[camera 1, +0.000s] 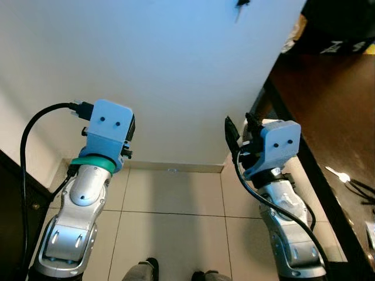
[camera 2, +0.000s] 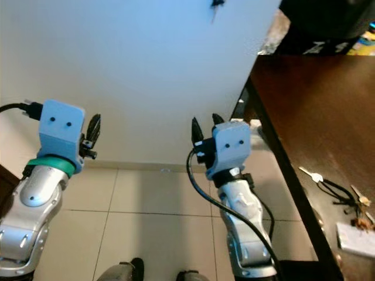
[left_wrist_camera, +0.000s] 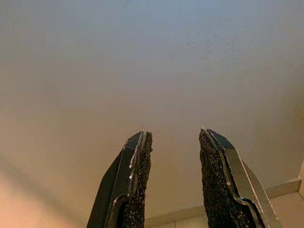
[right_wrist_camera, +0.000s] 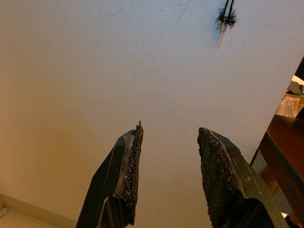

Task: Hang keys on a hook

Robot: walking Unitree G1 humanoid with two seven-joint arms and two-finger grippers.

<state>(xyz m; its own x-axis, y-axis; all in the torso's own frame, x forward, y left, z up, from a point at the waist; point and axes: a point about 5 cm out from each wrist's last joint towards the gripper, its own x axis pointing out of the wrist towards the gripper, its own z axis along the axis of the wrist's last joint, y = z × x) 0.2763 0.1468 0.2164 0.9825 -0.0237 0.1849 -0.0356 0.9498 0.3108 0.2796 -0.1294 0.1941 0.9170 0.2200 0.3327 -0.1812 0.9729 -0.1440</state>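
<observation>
White wall (camera 1: 176, 70) ahead; tiled floor (camera 1: 176, 199) at its foot. Dark wooden bench (camera 2: 316, 117) runs out from the wall on the robot's right. Left gripper (left_wrist_camera: 173, 137) raised facing the wall, fingers apart, empty. Right gripper (right_wrist_camera: 168, 130) raised beside the bench's wall-end corner, fingers apart, empty. Keys (camera 2: 337, 190) lie flat on the bench, near its front edge, well apart from the wall. Key on a dark cord hangs high on the wall.
</observation>
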